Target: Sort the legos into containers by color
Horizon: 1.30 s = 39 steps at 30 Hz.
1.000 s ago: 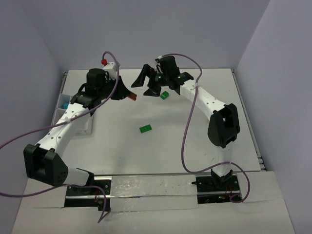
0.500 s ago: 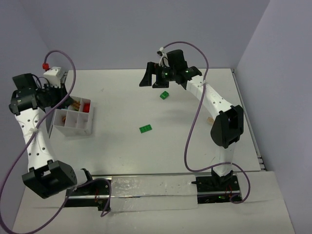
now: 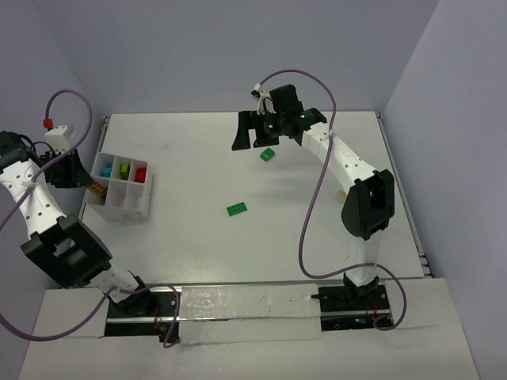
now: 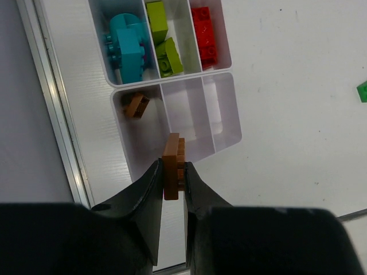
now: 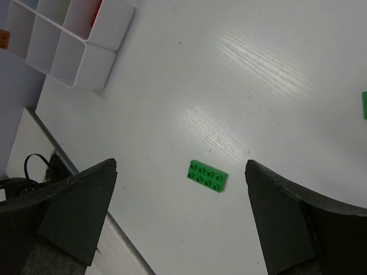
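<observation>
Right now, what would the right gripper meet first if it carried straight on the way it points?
Probably the green lego lying on the table, framed between the open right gripper's fingers with nothing in between; how far off is unclear.

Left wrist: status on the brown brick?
Left tool shut on brown brick, by the box rim; brown piece inside. Right tool open, green brick lies loose. Path looks clear.

The right edge of my left wrist view cut off a green brick (image 4: pixel 362 91), and my left pincer (image 4: pixel 172 167) hid part of the brown brick (image 4: pixel 171 148).
</observation>
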Motion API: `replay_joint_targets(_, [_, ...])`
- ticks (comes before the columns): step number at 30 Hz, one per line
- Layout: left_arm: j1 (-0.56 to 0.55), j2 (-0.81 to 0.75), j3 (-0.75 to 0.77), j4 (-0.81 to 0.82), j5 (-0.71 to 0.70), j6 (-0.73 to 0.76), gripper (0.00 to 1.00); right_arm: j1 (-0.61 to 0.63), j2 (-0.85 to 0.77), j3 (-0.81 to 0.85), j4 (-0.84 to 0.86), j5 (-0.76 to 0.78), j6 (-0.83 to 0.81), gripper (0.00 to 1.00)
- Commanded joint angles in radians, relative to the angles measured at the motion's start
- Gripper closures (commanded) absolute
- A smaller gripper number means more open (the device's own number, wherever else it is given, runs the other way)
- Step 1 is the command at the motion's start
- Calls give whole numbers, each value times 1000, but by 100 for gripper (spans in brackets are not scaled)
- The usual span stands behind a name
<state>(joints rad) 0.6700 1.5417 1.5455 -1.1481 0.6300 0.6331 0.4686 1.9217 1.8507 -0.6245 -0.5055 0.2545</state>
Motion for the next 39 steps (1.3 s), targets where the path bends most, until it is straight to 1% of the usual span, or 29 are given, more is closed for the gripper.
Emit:
replay_joint_targets(1, [13, 12, 28, 64, -28, 9, 100, 4, 13, 4, -12, 18, -54, 0])
replay_joint_targets(4, [14, 17, 9, 114, -63, -7, 100, 3, 14, -1, -17, 29, -76, 0])
replay_joint_targets(5, [13, 21, 4, 122, -69, -8, 99, 4, 14, -3, -19, 31, -82, 0])
replay_joint_targets(6, [14, 24, -1, 133, -77, -12, 96, 4, 16, -4, -24, 37, -93, 0])
replay_joint_targets(7, [13, 26, -5, 141, -83, -15, 89, 4, 17, -4, -27, 44, -103, 0])
replay_joint_targets(8, [14, 30, -8, 147, -88, -16, 85, 4, 17, -5, -30, 51, -108, 0])
replay_joint_targets(9, [14, 31, -11, 155, -90, -19, 84, 5, 17, -5, -32, 51, -113, 0])
replay_joint_targets(11, [14, 41, -14, 165, -88, -21, 70, 5, 17, -13, -35, 67, -125, 0])
replay_joint_targets(17, [14, 74, -6, 147, -63, -13, 58, -1, 16, -34, -42, 99, -141, 0])
replay_joint_targets(21, [14, 75, 0, 135, -40, -4, 39, -8, 21, -40, -44, 118, -146, 0])
replay_joint_targets(24, [-6, 66, 26, 119, -8, -1, 34, -17, 25, -46, -43, 134, -148, 0])
replay_joint_targets(26, [-73, 43, 28, 117, -14, 7, 34, -23, 32, -53, -44, 151, -150, 0])
replay_joint_targets(28, [-117, 1, 1, 132, -32, 3, 34, -28, 37, -59, -44, 173, -154, 0])
replay_joint_targets(31, [-332, -67, -86, 206, -83, -28, 33, -56, 44, -86, -41, 207, -156, 0])
replay_joint_targets(32, [-422, -87, -104, 229, -105, -55, 33, -68, 44, -98, -39, 214, -154, 0])
replay_joint_targets(33, [-477, -91, -125, 234, -111, -74, 33, -75, 42, -106, -36, 215, -150, 0])
replay_joint_targets(34, [-539, -87, -146, 249, -115, -96, 32, -96, 39, -114, -35, 214, -145, 0])
replay_joint_targets(36, [-706, -54, -163, 268, -121, -163, 33, -127, 27, -137, -32, 215, -139, 0])
replay_joint_targets(39, [-896, 35, -150, 318, -159, -232, 33, -201, 3, -171, -30, 213, -137, 0])
